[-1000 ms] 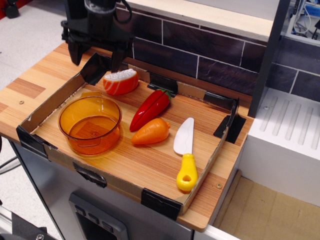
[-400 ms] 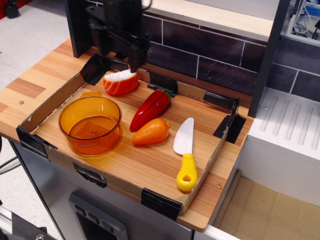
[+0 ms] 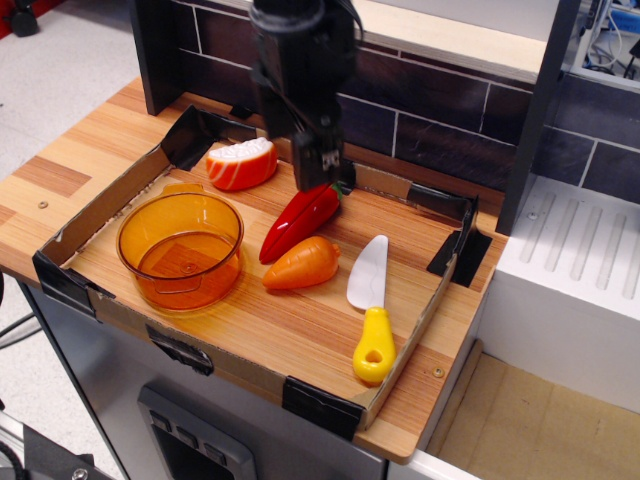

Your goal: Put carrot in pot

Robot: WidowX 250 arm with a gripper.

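Gripper (image 3: 308, 165) — downward-pointing, aloft

I am working at a mock kitchen set up inside a lab. The light wooden plank countertop (image 3: 70, 165) sits on a grey cabinet front (image 3: 200, 440), backed by a wall of dark glossy tiles (image 3: 440, 110), and to one side stands a white ribbed plastic drainboard (image 3: 585, 245) like a toy sink unit. On the counter lies a shallow cardboard tray edged with black tape (image 3: 320, 405), a makeshift fixture rather than kitchenware. Beyond the counter I see a speckled grey floor (image 3: 60, 60) and, in the far corner, a blurred tangle of cables (image 3: 610, 35).
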